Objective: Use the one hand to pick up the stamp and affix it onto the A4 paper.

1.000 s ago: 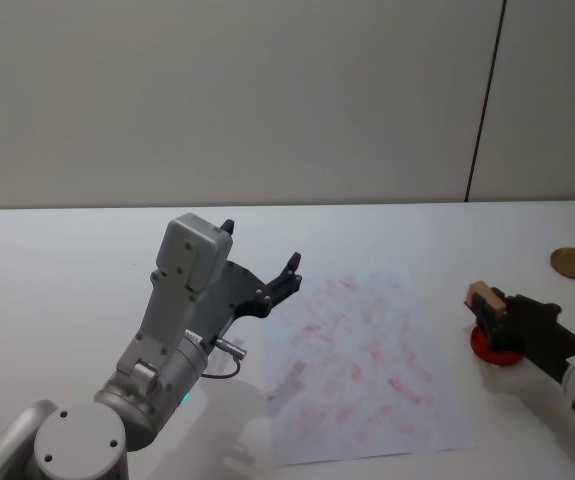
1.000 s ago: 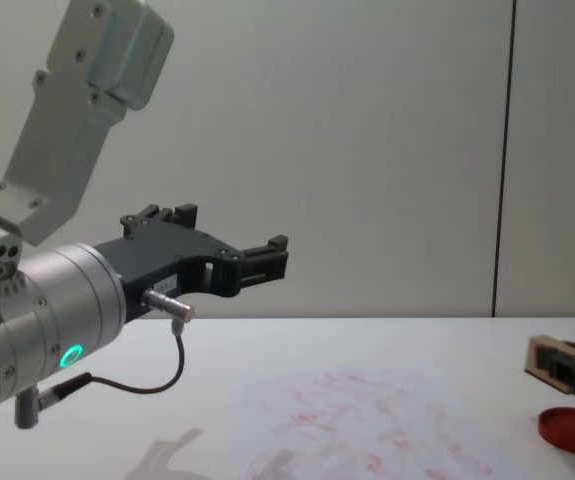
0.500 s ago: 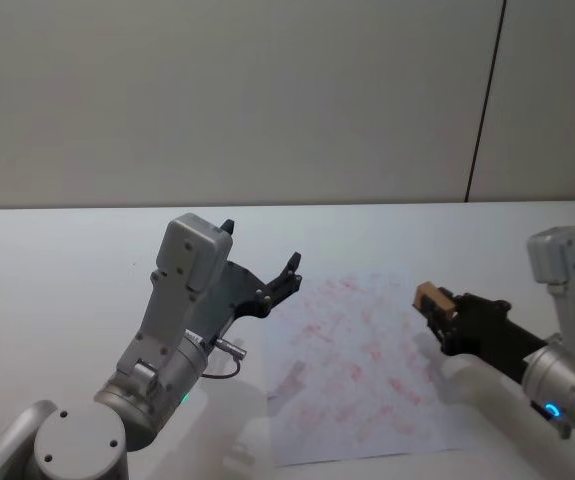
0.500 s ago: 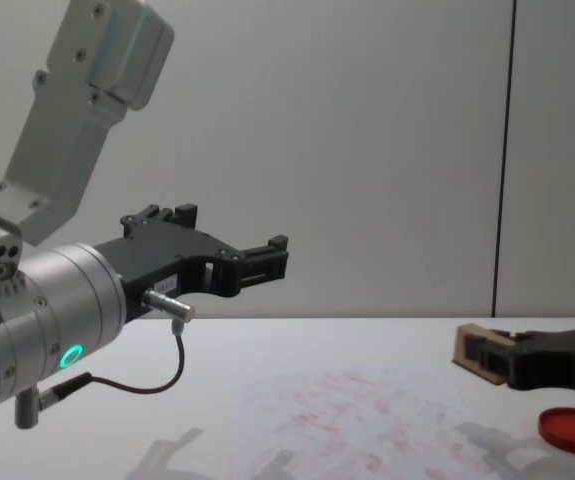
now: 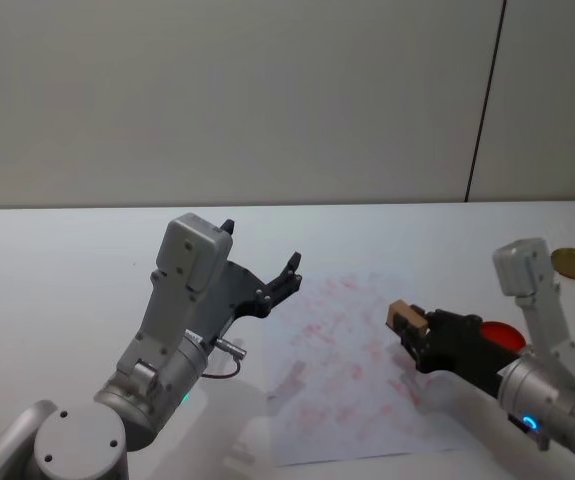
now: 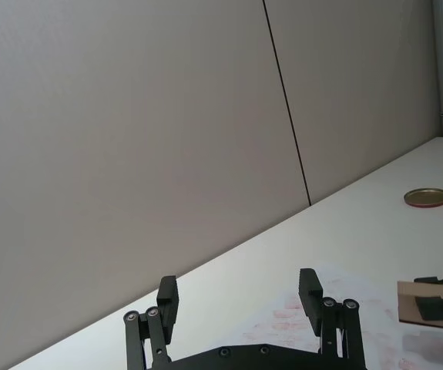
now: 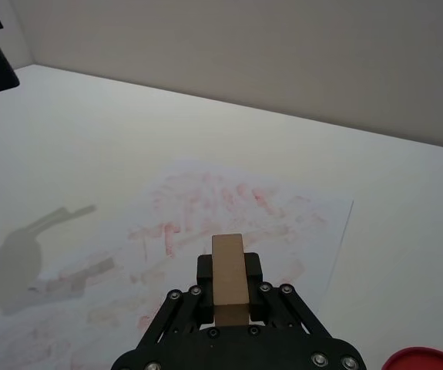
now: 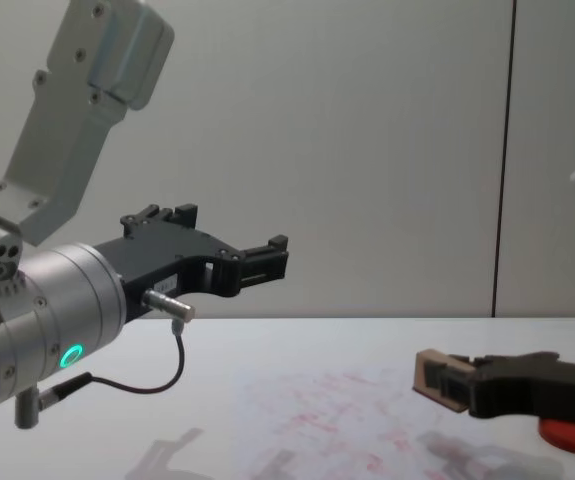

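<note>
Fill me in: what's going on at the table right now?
The right gripper is shut on the stamp and holds it above the right part of the A4 paper, which already carries many faint red marks. In the chest view the stamp hangs clear of the sheet, so it is not pressed down yet. The red ink pad sits just right of the paper. The left gripper is open and raised near the paper's left edge, holding nothing.

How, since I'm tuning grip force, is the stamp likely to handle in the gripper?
Probably stiff and light: the stamp looks like a small wooden block. Its flat sides, clamped in the right gripper, suggest little slipping or rolling.
</note>
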Tool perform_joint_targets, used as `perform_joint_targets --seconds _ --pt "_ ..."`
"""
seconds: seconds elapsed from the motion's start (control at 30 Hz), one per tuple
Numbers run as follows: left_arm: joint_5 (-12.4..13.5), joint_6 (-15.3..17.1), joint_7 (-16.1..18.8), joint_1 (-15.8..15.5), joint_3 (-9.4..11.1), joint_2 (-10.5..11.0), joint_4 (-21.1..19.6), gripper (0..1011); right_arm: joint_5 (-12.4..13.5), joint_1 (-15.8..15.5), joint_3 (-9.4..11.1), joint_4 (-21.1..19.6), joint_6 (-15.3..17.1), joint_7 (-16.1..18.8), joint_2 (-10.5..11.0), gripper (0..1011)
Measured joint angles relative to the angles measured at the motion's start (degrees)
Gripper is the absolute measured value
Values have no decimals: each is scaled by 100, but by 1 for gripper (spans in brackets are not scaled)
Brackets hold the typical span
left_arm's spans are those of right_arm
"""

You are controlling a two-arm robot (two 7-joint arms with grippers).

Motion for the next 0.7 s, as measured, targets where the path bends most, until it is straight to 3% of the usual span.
perform_joint_targets --seconds 0.7 --pt "0 0 0 0 0 0 0 993 -155 -179 -193 -114 33 294 13 220"
